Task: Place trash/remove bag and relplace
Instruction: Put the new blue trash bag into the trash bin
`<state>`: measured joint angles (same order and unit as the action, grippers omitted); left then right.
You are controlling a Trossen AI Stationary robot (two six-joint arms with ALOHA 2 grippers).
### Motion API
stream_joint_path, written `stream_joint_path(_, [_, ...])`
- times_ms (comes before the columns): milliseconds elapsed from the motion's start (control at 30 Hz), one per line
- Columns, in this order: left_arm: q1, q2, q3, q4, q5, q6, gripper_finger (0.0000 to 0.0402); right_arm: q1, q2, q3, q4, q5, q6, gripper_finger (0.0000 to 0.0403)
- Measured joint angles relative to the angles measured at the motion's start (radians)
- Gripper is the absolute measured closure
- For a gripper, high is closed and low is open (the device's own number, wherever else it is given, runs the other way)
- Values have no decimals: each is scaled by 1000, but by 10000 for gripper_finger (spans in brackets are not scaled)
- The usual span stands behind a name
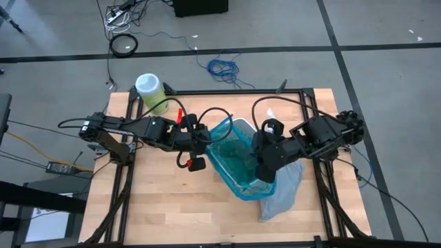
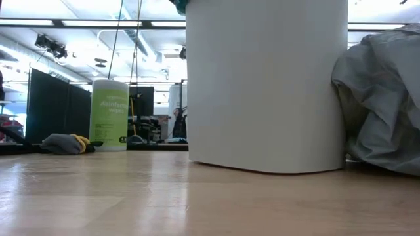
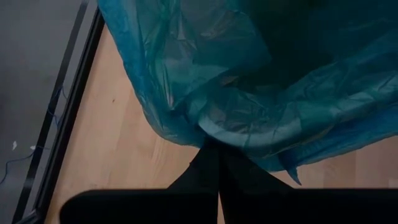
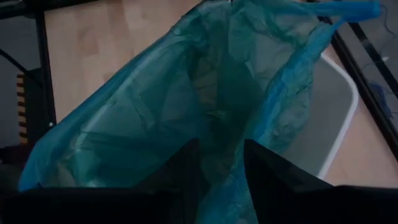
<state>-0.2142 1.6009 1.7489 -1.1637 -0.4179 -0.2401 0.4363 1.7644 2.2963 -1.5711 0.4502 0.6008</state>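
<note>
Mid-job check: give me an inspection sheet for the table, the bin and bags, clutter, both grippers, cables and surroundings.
Surface: wooden table, mostly bare toward the front.
Job's things: white bin upright, teal bag being spread over its rim; grey-white bag crumpled on the table beside the bin. Trash: nothing seen.
Clutter: green wipes canister at the back left corner.
Grippers: left gripper shut on the teal bag's edge; right gripper with fingers parted around a fold of the teal bag.
Cables: blue coil and black coil on the floor behind the table.
Surroundings: office room; no person clearly seen.
</note>
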Motion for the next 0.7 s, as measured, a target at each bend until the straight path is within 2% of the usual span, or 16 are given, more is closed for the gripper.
stream_joint_path(700, [0,0,0,-2,-3,0,400,-51,-8,-15,0,2,-48,333])
